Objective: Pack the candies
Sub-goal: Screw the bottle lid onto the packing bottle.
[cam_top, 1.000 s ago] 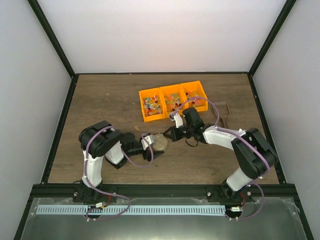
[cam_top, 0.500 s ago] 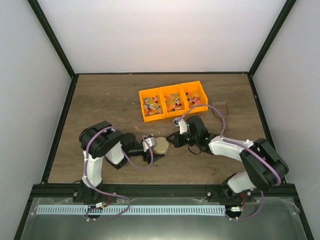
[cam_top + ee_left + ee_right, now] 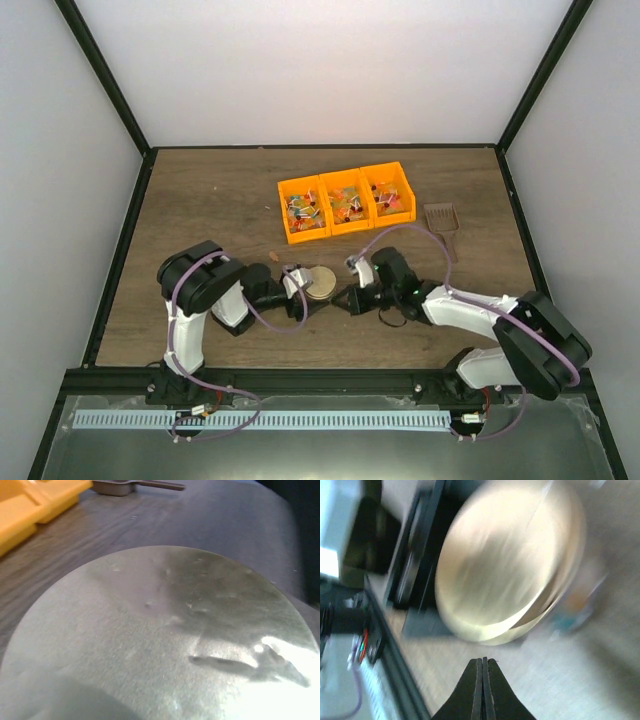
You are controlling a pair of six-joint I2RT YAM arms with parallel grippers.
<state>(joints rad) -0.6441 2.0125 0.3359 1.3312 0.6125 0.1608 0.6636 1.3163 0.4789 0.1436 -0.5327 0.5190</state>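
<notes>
The candies point(image 3: 345, 205) lie as small mixed-colour sweets in three orange bins point(image 3: 304, 239) at the back of the table. A round jar with a cream lid point(image 3: 319, 282) stands at the centre front, and my left gripper point(image 3: 305, 290) holds it from the left with its jaws wide around it. In the left wrist view the lid point(image 3: 160, 640) fills the frame and hides the fingers. My right gripper point(image 3: 347, 301) is shut and empty, low over the table just right of the jar. Its tips point(image 3: 483, 661) point at the lid point(image 3: 505, 565), a short gap away.
A brown scoop point(image 3: 441, 214) lies to the right of the bins and shows at the top of the left wrist view point(image 3: 120, 486). One small brown piece point(image 3: 275, 255) lies loose on the wood left of the jar. Black frame rails border the table.
My right gripper has drawn back from beside the bins toward the front, ending low beside the jar, shut throughout. The left gripper and the jar have barely shifted.
</notes>
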